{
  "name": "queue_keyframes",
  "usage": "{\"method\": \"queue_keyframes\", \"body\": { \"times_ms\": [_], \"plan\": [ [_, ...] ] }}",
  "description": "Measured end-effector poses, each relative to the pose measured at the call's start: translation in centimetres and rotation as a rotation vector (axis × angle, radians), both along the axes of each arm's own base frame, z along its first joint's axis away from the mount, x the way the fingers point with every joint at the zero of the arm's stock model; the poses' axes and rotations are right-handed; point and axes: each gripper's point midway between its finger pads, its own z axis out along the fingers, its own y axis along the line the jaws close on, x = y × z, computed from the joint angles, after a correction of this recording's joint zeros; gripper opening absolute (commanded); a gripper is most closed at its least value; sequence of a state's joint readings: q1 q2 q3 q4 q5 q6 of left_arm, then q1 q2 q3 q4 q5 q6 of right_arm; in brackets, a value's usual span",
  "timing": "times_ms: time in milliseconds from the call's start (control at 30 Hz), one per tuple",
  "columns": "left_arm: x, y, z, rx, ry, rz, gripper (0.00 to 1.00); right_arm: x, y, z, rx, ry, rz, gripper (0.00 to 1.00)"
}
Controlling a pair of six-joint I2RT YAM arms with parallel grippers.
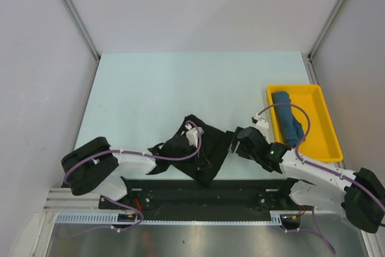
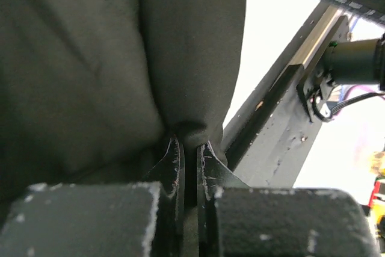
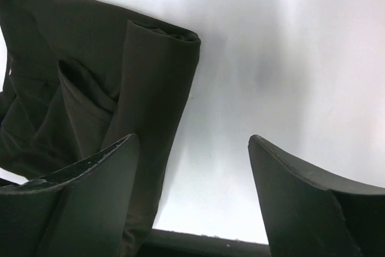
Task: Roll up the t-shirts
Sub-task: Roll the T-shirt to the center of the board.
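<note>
Here: one black tee [image 1: 210, 161], plus one teal tee [image 1: 285, 111] in one tray [image 1: 314, 112].

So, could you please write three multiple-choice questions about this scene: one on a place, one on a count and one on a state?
1. Where does the teal-blue t-shirt lie?
A. on the bare table
B. in the yellow tray
C. on the floor

2. How many t-shirts are in view?
A. two
B. three
C. four

3. How do the jaws of the left gripper stand?
A. wide open over nothing
B. shut on the tray
C. shut on the black t-shirt

Answers:
1 B: the top view shows the teal-blue bundle inside the tray's walls.
2 A: only one teal-blue and one black shirt show.
3 C: the left wrist view shows the jaws pinching a fold of black cloth. The right gripper is the open one.
</note>
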State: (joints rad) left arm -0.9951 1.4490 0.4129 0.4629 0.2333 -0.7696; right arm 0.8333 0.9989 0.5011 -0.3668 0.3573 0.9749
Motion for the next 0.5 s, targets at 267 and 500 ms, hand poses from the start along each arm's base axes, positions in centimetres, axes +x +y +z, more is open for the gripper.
{"method": "queue_keyframes", "body": {
  "times_ms": [267, 500],
  "plan": [
    [0.5, 0.6, -0.2, -0.018, 0.074, 0.013, 0.04, 0.9, 1.6, -1.4, 0.009, 0.012, 0.015, 0.77],
    [0.6, 0.9, -0.5, -0.014, 0.095, 0.01, 0.23, 1.4, 2.6, -2.7, -0.005, 0.034, 0.03, 0.79]
  ]
}}
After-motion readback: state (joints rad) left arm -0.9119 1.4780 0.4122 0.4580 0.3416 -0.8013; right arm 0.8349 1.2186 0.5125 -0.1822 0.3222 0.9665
